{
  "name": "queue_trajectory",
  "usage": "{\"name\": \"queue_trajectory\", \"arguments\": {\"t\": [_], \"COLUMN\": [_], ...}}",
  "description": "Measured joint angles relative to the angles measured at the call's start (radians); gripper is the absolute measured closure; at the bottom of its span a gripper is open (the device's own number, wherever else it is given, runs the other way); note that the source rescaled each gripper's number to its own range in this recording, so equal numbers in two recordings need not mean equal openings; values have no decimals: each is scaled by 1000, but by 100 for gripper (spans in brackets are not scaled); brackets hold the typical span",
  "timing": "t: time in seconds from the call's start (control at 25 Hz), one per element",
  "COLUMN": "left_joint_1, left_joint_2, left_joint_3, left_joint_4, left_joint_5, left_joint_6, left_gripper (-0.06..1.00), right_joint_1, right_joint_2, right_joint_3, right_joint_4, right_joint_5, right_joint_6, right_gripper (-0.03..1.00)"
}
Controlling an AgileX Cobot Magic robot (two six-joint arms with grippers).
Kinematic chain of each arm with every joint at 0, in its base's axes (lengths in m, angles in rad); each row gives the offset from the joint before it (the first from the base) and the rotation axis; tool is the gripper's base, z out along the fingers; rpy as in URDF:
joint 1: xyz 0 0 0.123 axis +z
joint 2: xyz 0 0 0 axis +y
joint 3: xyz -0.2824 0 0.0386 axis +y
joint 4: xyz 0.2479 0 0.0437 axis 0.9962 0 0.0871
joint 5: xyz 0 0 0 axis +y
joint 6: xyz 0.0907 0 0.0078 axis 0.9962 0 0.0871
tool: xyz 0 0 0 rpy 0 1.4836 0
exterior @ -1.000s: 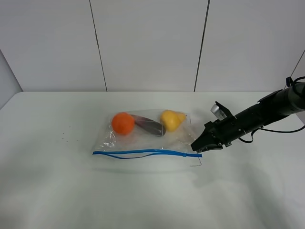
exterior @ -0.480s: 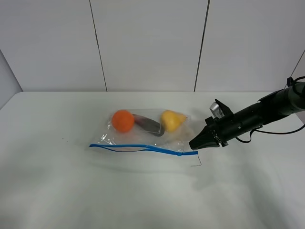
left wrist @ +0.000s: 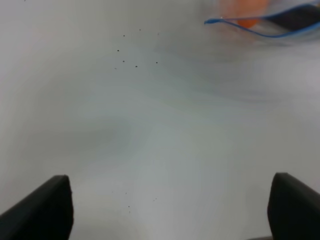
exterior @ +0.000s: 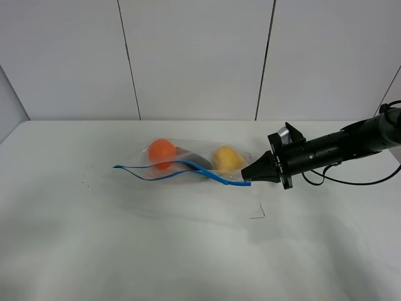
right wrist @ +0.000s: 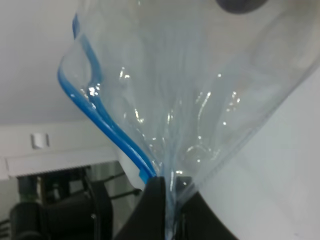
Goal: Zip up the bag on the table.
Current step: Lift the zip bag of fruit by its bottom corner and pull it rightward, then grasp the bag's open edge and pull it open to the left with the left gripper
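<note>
The right gripper (exterior: 252, 176) pinches the end of the blue zip strip (exterior: 207, 174) on the bag (exterior: 194, 150); broad table (exterior: 188, 251) lies in front. The left gripper (left wrist: 167, 207) gapes wide above it.

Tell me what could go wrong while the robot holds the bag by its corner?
The right gripper pinches only a thin corner of the bag, so it might slip free.
The blue zip strip gapes apart, so the orange or pear could roll out if the bag tips.
The left gripper hovers open, away, steadying nothing.
</note>
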Motion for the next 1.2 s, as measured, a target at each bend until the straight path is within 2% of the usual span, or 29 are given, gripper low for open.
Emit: {"name": "queue_trajectory", "arguments": {"t": [0.44,0.68,1.2], "left_joint_1": [0,0,0], "left_joint_2": [0,0,0], "left_joint_3": [0,0,0], "left_joint_4": [0,0,0], "left_joint_5": [0,0,0], "left_joint_6": [0,0,0], "left_gripper": [-6,-6,-6], "right_joint_1": [101,106,106], "right_joint_2": [-119,-145,-145], "right_joint_3": [0,0,0], "right_joint_4": [77,101,71], "right_joint_5": [-2,-1,-1], "right_joint_6": [41,43,43], "right_gripper": [97,97,97]}}
